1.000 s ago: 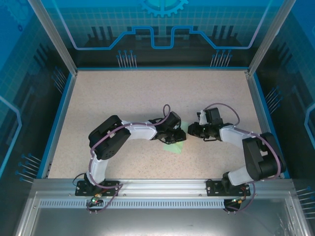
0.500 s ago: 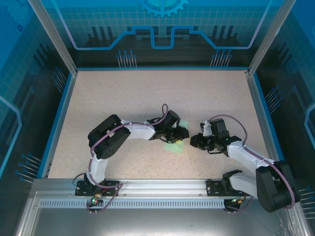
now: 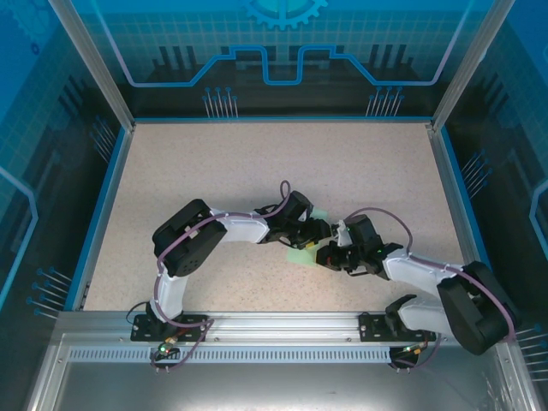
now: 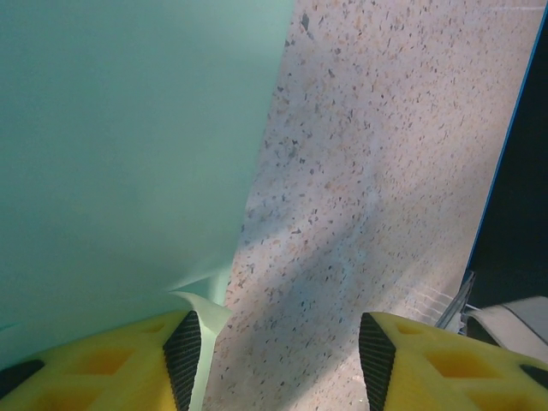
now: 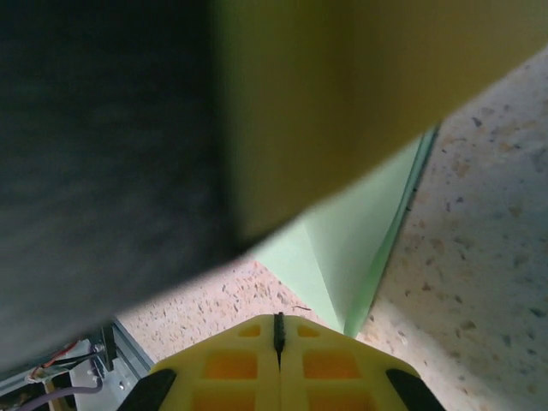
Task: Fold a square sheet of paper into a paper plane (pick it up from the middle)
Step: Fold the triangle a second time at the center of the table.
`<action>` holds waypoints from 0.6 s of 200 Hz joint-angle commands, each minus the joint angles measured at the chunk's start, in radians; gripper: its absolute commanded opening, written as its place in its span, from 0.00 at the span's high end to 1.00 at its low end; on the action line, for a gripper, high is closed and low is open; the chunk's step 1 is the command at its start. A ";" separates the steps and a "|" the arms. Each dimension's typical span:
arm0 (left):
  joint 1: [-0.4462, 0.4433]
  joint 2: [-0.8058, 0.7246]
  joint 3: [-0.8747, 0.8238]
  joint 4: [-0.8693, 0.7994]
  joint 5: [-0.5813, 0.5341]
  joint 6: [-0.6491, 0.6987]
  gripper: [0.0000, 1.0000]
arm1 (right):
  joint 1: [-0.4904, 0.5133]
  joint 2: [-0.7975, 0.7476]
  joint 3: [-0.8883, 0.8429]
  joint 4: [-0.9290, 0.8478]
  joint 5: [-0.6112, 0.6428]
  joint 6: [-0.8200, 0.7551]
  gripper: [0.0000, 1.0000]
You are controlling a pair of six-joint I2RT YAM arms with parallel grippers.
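The square sheet of paper [image 3: 300,254], pale mint green and creased, lies on the table between the two grippers, mostly hidden under the left one. My left gripper [image 3: 315,231] stands low over it, open. In the left wrist view the paper [image 4: 128,145] fills the left side and a curled corner rests against the left fingertip [image 4: 182,360]; bare table lies between the jaws of the gripper [image 4: 278,360]. My right gripper [image 3: 324,255] is shut with nothing in it. In its own view the gripper [image 5: 278,330] points at a folded edge of the paper [image 5: 360,248].
The speckled table [image 3: 214,171] is bounded by a blue rim [image 3: 103,205] and frame posts. The left gripper's body [image 5: 128,128] looms blurred right in front of the right wrist camera. Part of the right arm [image 4: 514,321] shows at the left wrist view's lower right.
The left gripper has opened on the paper. The right gripper has closed and swung left and nearer, from right of the paper up against the left gripper.
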 commanded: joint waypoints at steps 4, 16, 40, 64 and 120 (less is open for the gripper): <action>0.009 0.032 -0.041 -0.042 -0.010 -0.014 0.44 | 0.021 0.046 -0.001 0.078 0.018 0.030 0.99; 0.009 0.032 -0.040 -0.042 -0.009 -0.013 0.44 | 0.022 0.062 -0.002 0.094 0.020 0.031 1.00; 0.010 0.034 -0.036 -0.049 -0.008 -0.008 0.44 | 0.024 0.092 0.002 0.096 0.028 0.018 1.00; 0.012 0.035 -0.039 -0.049 -0.008 -0.007 0.44 | 0.027 0.099 -0.001 0.070 0.039 0.003 1.00; 0.024 0.037 -0.040 -0.039 -0.007 -0.018 0.44 | 0.033 0.088 -0.041 0.047 0.048 -0.007 1.00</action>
